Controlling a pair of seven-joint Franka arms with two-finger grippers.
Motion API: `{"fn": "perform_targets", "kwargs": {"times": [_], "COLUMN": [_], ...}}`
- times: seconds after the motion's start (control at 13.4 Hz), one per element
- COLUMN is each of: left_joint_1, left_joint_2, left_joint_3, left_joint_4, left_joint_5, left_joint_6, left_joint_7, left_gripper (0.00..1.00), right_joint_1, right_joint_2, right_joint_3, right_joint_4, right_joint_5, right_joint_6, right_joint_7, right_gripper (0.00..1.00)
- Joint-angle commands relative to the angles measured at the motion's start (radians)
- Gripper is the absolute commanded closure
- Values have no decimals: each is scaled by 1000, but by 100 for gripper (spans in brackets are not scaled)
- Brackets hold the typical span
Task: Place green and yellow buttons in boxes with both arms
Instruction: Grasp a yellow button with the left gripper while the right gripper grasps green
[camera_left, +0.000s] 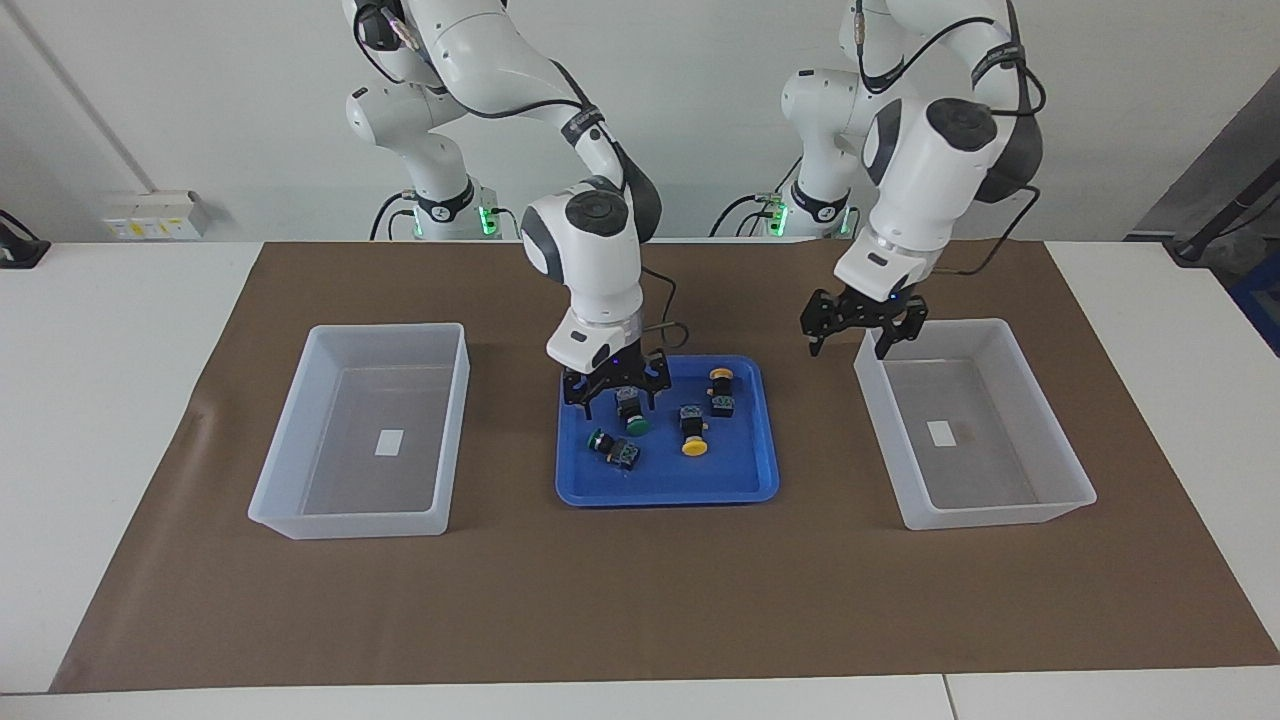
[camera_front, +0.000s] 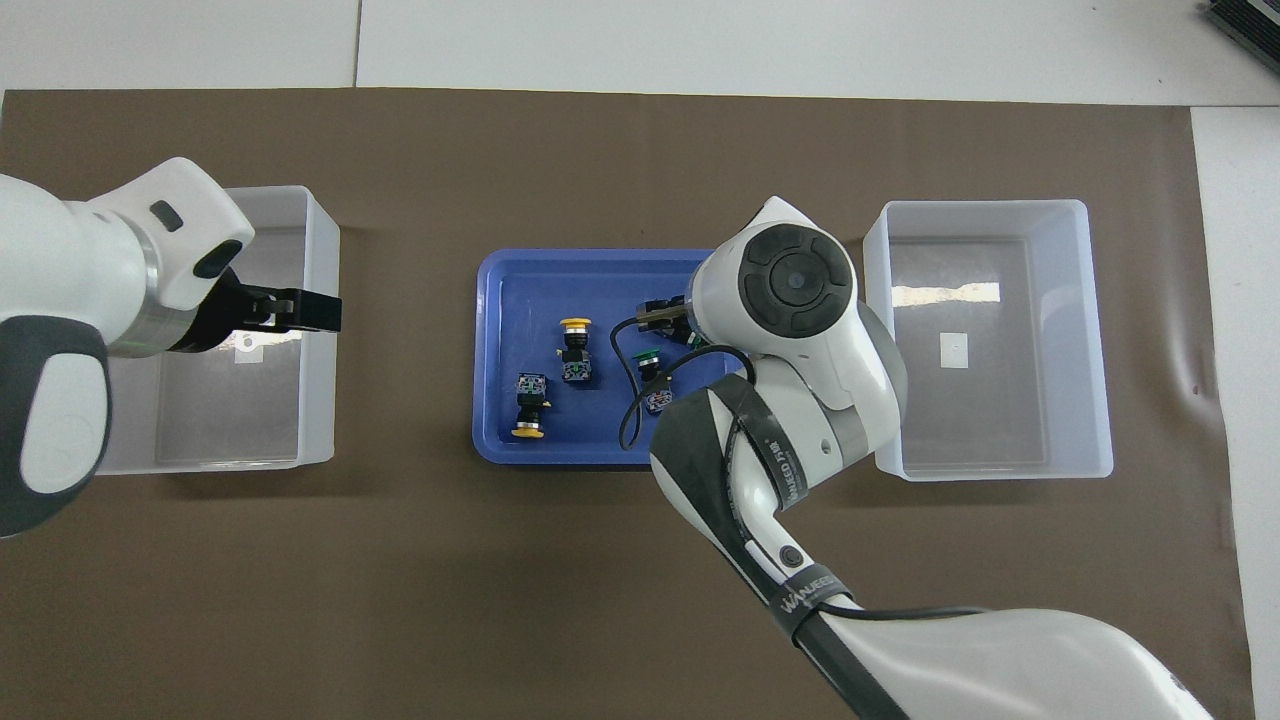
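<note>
Four buttons lie in the shallow blue tray (camera_left: 740, 470) (camera_front: 500, 300). My right gripper (camera_left: 620, 402) is open and above the tray, near one green button (camera_left: 632, 412) (camera_front: 648, 365). The second green button (camera_left: 610, 447) lies just beside it, farther from the robots, hidden under the arm in the overhead view. Two yellow buttons (camera_left: 692, 432) (camera_left: 720, 390) (camera_front: 528, 400) (camera_front: 573, 345) lie toward the left arm's end of the tray. My left gripper (camera_left: 850, 348) (camera_front: 320, 312) is open and empty, up over the tray-side rim of one box (camera_left: 985, 515) (camera_front: 320, 400). The other box (camera_left: 350, 520) (camera_front: 1000, 205) holds only its label.
A brown paper mat (camera_left: 640, 600) covers the middle of the white table; tray and boxes stand on it in a row. The right arm's black cable (camera_front: 630, 400) loops over the tray. A wall socket (camera_left: 155, 213) sits at the table's edge near the robots.
</note>
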Motion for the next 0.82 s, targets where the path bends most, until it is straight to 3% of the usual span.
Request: {"fn": "perform_targets", "kwargs": {"times": [0.0, 0.3, 0.45, 0.6, 0.74], "left_joint_1": [-49, -122, -148, -168, -199], "left_joint_2": [22, 64, 108, 127, 171], "left_joint_3": [12, 12, 12, 12, 12], "left_joint_4": [-59, -106, -111, -161, -192], "left_joint_5": [32, 32, 32, 32, 32], "left_joint_6": [115, 201, 247, 328, 406], "left_joint_7": [-54, -60, -64, -66, -100], "left_gripper": [0, 0, 0, 0, 0], "right_joint_1": [26, 26, 28, 31, 25], "right_joint_2": [25, 36, 31, 31, 31], "right_joint_3": [-7, -7, -7, -7, -7], "right_joint_4": [-55, -80, -126, -143, -125], "right_joint_5": [11, -5, -5, -8, -6], "right_joint_6": [94, 103, 156, 178, 164], "right_joint_7": [28, 34, 34, 34, 34], "right_gripper": [0, 0, 12, 36, 93]}}
